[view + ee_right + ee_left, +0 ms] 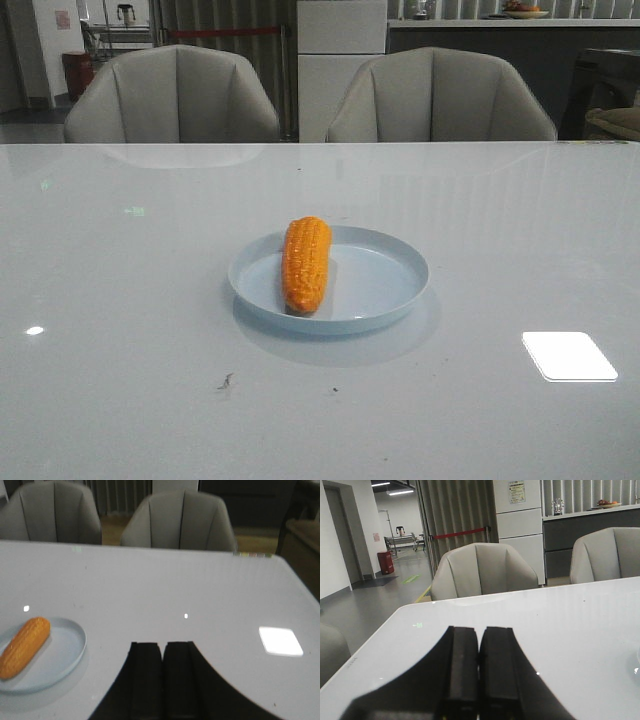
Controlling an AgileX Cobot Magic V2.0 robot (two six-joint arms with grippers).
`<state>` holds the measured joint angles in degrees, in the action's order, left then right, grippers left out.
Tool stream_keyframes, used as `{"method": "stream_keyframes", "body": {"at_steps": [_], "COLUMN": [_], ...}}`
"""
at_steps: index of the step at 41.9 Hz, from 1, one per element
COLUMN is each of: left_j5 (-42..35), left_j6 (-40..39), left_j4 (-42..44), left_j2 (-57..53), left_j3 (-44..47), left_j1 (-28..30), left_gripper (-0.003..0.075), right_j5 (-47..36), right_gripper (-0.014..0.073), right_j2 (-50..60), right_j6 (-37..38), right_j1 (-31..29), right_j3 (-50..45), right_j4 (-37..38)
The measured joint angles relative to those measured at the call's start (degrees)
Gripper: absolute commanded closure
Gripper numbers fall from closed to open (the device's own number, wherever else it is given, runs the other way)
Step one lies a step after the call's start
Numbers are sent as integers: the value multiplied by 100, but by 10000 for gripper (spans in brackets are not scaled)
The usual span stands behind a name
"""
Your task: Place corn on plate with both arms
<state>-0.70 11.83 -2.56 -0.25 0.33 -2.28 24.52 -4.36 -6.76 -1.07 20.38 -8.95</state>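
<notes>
The corn [306, 264] lies flat on the left half of the plate [390, 275], its long way running front to back; the left gripper [479, 650] and right gripper [163, 655] are both closed tight, holding nothing.

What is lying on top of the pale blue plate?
The corn lies on the plate, over its left part. The patch of plate beneath the cob is covered from view.
</notes>
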Motion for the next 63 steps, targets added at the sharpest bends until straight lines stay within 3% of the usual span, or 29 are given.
{"method": "stream_keyframes", "body": {"at_steps": [7,18,26,63], "left_j5": [-12,-21,-21,-21], "left_j6": [0,0,0,0], "left_j4": [4,4,4,13], "left_j2": [0,0,0,0], "left_j3": [0,0,0,0], "left_j1": [0,0,0,0], "left_gripper": [624,624,624,624], "right_j5": [-1083,-1894,-1874,-1761], "right_gripper": [538,538,538,538], "right_j2": [500,503,503,503], "right_j6": [0,0,0,0], "right_j1": [0,317,554,552], "right_j3": [-885,-2012,-2205,-2205], "right_j4": [-140,-228,-238,-251]}}
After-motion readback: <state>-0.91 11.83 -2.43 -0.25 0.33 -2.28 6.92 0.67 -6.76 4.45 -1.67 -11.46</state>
